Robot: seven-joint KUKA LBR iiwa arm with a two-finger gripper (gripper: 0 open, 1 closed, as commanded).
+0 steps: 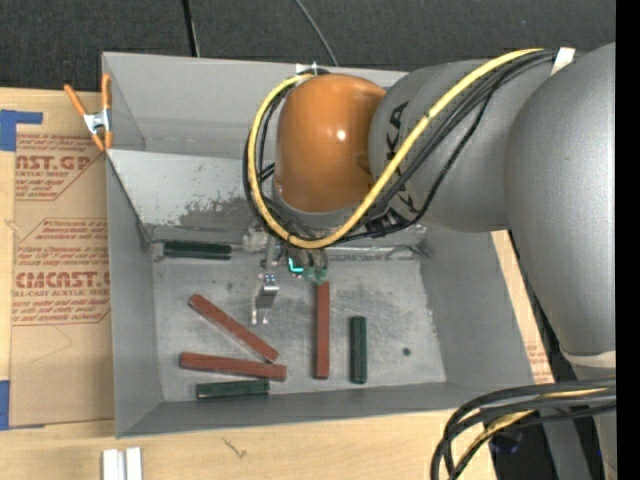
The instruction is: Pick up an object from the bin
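1. Viewing the grey metal bin [130, 298] from above, with the arm [480, 138] reaching in from the right and its orange cover [325, 138] sitting over the far middle of the bin.
2. Locating the gripper [265, 303] below the orange cover, hanging over the bin floor a little left of the middle.
3. Recording the gripper's state as undetermined: unable to tell from this view whether spread, closed or gripping anything.
4. Noting the slanted red-brown stick [233, 327] lying just to the near-left of the gripper, running from far left to near right. Appearing as the closest thing to the gripper.
5. Noting the right-hand red-brown stick [321, 330] lying just right of the gripper, running from far to near, with its far end close under the arm.
6. Noting the short dark green stick [357, 349] lying beside that stick on its right, parallel to it and apart from it.
7. Noting the near red-brown stick [232, 366] lying almost crosswise toward the near left, with its right end close to the slanted stick's near end; contact not determinable.
8. Noting the near dark green stick [232, 390] lying along the near wall, just beside the near red-brown stick.
9. Noting the far dark green stick [197, 251] lying at the far left of the floor, well apart from the gripper.
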